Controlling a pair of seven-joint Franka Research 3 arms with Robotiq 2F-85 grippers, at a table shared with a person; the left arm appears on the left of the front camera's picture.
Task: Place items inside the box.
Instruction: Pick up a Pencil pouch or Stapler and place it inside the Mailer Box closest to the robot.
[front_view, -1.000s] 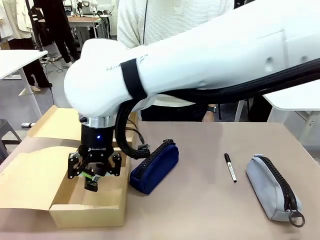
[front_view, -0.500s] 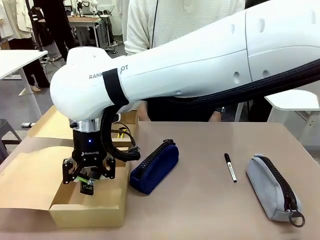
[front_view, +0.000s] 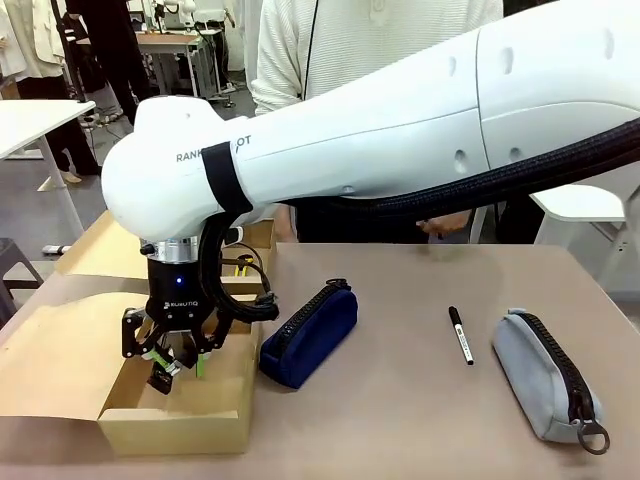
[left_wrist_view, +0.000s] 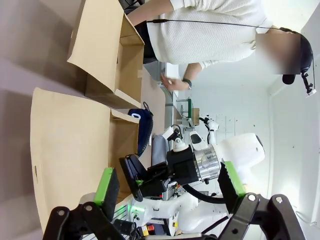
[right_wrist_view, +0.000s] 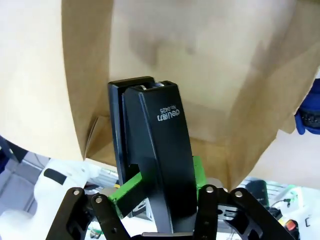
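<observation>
- The right end effector (front_view: 174, 362) hangs inside the open cardboard box (front_view: 170, 425) at the left end of the bench, pointing down at the box floor.
- A black stapler (right_wrist_view: 155, 165) stands between its fingers, inside the box walls. Its long axis runs along the fingers, so it is roughly upright.
- The fingers are spread apart, wider than the stapler. One green pad seems to touch its side and the other sits just beside it, so I judge the grip loose or let go. I cannot tell whether the stapler's lower end rests on the box floor.
- The move ahead looks like a straight lift out of the box.
- The navy pouch (front_view: 310, 335) lies just beside the box, with the pen (front_view: 460, 335) and the grey pouch (front_view: 545, 375) farther along the bench.
- The left end effector (left_wrist_view: 169, 183) is off to the side, fingers apart, holding nothing. The right arm is nearer the work.
</observation>
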